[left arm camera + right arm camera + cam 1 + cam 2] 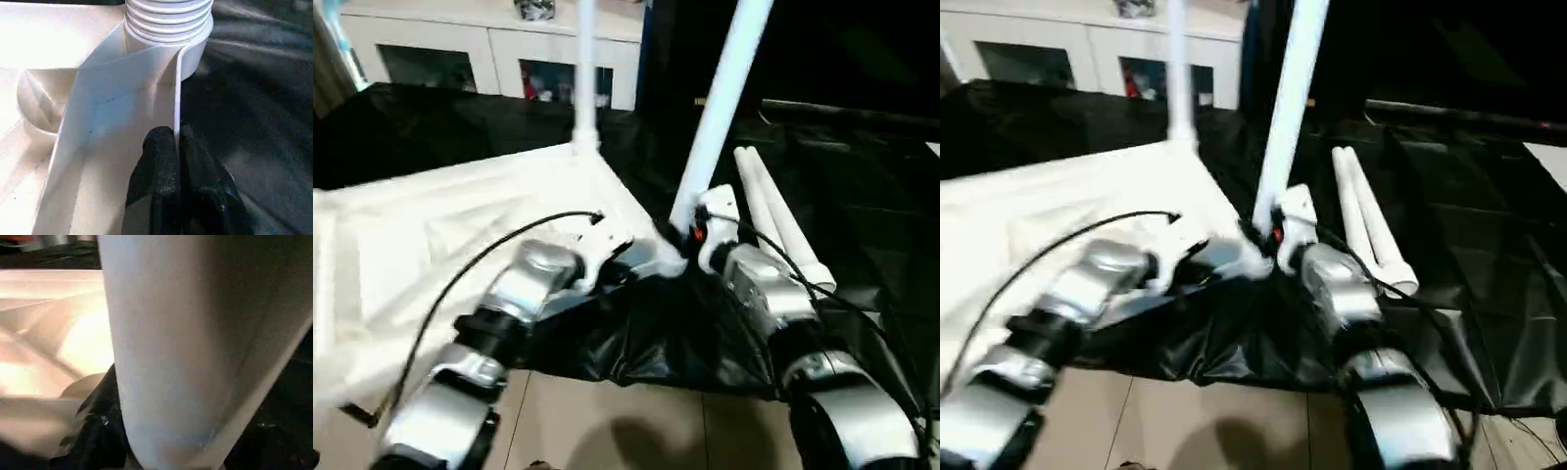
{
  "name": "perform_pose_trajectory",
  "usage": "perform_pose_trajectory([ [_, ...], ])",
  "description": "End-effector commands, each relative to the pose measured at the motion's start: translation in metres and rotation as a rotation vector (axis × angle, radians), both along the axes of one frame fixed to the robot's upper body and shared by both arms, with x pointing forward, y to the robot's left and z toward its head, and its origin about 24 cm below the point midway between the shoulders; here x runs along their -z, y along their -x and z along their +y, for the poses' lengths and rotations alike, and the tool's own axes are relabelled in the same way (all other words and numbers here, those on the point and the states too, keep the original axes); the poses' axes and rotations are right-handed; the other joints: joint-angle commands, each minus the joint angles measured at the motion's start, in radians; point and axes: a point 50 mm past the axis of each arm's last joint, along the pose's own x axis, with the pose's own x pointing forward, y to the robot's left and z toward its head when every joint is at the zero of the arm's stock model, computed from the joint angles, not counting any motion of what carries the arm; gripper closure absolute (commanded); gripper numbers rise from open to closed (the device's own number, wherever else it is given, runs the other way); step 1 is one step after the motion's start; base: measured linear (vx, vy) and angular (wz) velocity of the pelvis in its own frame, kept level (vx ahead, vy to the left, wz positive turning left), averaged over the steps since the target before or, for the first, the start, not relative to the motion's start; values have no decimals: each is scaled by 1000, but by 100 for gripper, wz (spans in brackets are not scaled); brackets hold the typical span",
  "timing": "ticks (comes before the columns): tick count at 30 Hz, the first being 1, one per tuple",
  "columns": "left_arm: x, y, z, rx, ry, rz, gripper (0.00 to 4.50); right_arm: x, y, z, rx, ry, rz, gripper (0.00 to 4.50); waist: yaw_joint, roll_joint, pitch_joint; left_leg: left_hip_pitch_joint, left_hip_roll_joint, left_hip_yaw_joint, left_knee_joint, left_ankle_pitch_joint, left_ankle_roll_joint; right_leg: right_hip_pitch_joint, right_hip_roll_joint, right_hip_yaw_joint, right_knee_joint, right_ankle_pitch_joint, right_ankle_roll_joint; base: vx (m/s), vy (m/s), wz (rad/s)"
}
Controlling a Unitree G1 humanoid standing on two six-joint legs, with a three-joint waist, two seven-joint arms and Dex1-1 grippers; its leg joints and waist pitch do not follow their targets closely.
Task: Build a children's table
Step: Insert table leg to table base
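Tabletop [431, 245]: upside down on black sheet [666, 343]; one leg [584, 78] upright in far corner
Left fingers [178, 161]: pinching tabletop's rim near corner socket [168, 29]
Right fingers [690, 235]: clasping tilted leg [720, 108] at near corner
Spare legs [778, 220]: lying on sheet beside right arm

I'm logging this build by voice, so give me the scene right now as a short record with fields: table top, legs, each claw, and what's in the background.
table top: white table top lies underside up on black sheeting
fitted leg: one leg stands upright in the far corner socket
leg in work: tilted leg at the near corner, its threaded end at the socket
spare legs: two legs lie side by side on the sheeting
left claw: left claw shut on the table top's edge wall
right claw: right claw around the tilted leg's lower end
background: white cabinet with glass doors
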Motion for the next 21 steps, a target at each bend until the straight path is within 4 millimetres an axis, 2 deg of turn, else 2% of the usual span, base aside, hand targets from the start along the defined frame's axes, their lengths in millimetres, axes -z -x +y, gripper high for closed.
perform_pose_trajectory([
  [1,-41,-12,-17,-36,75,-176,450,54,24,1,45,53,269,259,1,15,-67,33,43,-27,-75,-269,-18,36,-79,40,-83,-134,-235,0,0,0],
  [5,-40,-9,-24,-33,72,-185,450,54,22,6,68,51,282,259,-2,17,-67,34,43,-26,-76,-272,-10,37,-77,39,-83,-121,-234,0,0,0],
  [6,-39,-8,-26,-34,69,-191,450,53,22,10,68,54,281,259,-3,14,-66,34,43,-26,-76,-279,-8,36,-77,39,-85,-133,-232,0,0,0],
  [10,-38,-7,-29,-35,65,-194,450,52,22,18,39,72,279,259,-7,13,-62,37,45,-28,-79,-328,-21,31,-78,40,-92,-206,-217,0,0,0],
  [14,-39,-6,-30,-22,72,-199,450,49,19,20,39,41,268,259,-8,14,-62,37,45,-28,-80,-337,-25,29,-79,40,-95,-227,-206,0,0,0],
  [15,-39,-6,-30,-19,74,-201,450,48,19,20,41,36,267,224,-8,14,-63,36,45,-29,-80,-333,-25,29,-79,41,-93,-217,-207,0,0,0],
  [17,-39,-5,-29,-12,76,-203,450,44,16,19,48,24,254,224,-11,13,-63,32,44,-29,-81,-322,-22,31,-78,40,-91,-198,-209,0,0,0],
  [19,-39,-4,-29,-4,77,-204,450,40,14,20,40,15,238,184,-11,14,-63,34,45,-28,-80,-325,-20,29,-78,41,-91,-196,-214,0,0,0],
  [21,-40,-3,-29,10,83,-199,450,34,12,23,6,-4,210,183,-11,14,-64,35,44,-26,-78,-312,-16,30,-79,41,-91,-176,-220,0,0,0],
])
